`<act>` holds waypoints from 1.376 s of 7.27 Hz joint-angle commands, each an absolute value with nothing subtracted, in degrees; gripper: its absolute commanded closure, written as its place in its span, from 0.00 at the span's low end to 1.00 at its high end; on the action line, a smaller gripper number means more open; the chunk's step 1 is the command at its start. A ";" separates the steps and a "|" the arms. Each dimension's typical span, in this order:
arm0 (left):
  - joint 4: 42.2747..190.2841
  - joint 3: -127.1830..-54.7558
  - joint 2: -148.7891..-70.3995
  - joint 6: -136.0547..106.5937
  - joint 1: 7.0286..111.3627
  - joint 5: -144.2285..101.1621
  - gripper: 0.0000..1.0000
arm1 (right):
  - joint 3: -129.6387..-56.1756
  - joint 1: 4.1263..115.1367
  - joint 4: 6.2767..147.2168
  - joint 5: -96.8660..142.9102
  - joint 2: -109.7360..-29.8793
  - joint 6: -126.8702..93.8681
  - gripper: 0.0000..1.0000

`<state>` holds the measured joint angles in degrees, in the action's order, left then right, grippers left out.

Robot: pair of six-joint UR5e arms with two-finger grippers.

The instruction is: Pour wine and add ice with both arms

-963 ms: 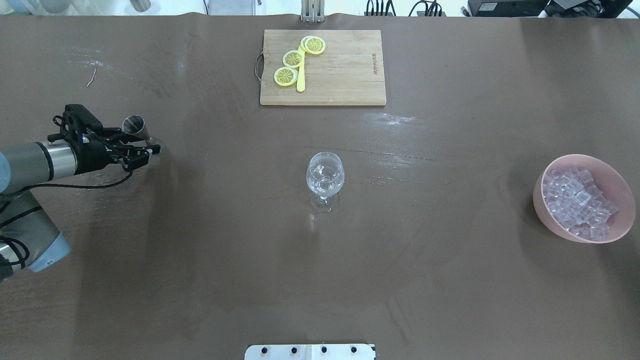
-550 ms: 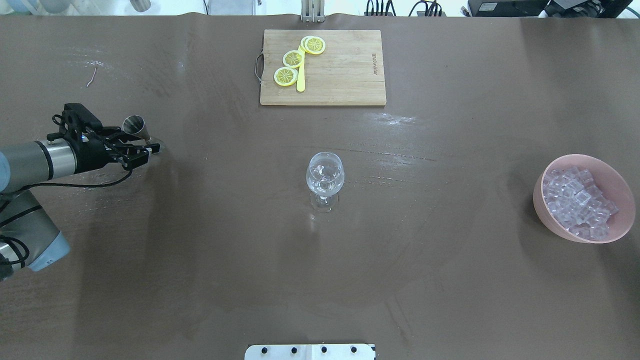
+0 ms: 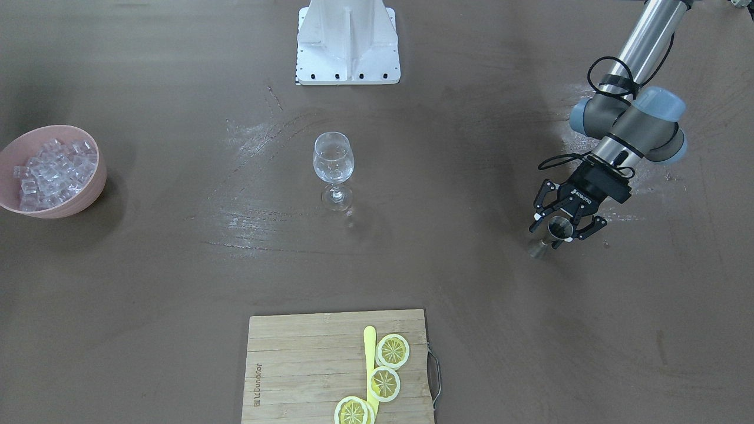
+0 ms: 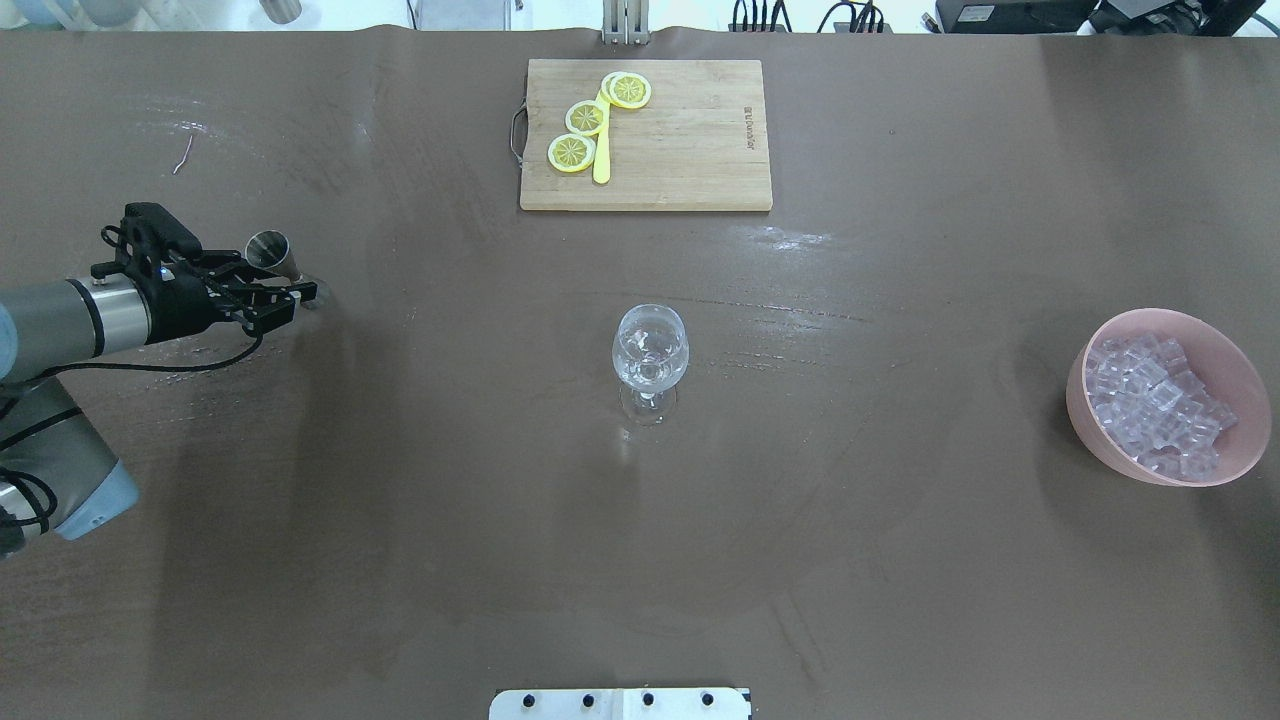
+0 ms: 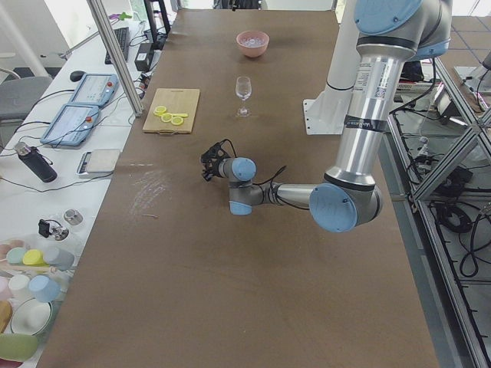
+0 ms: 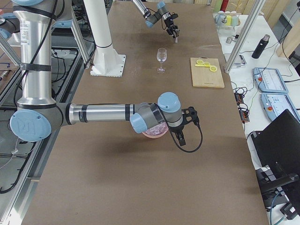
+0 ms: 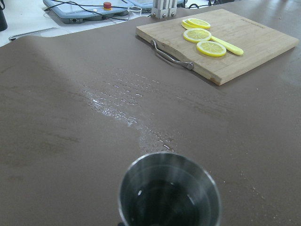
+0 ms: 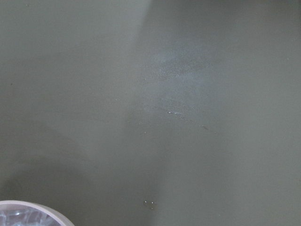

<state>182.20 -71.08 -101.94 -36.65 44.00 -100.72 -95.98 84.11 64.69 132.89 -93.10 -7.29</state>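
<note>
Our left gripper (image 3: 559, 231) has its fingers partly open, metal cup (image 7: 169, 193) loose between them; right gripper (image 6: 182, 137), we can't tell.

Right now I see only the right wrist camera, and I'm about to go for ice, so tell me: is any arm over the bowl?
Observer: No. The overhead view shows the pink bowl, full of ice cubes, with no arm above it.
Operator: Where is the glass I'll carry the ice to?
Observer: The wine glass stands upright in the middle of the table, on the robot's left of the bowl.
Operator: And the other arm?
Observer: The left gripper is open, with a finger on either side of a small metal cup.
</note>
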 commanded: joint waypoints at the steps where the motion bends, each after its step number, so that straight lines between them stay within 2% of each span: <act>1: 182.20 -71.02 -101.78 -36.65 44.12 -100.72 0.44 | -95.98 84.11 64.69 132.89 -93.16 -7.29 0.00; 3: 182.20 -71.02 -101.87 -36.65 44.03 -100.72 0.49 | -95.98 84.11 64.69 132.80 -93.16 -7.29 0.00; 10: 182.02 -70.93 -101.95 -37.97 44.03 -98.54 0.52 | -95.54 84.11 64.69 132.89 -93.25 -7.21 0.00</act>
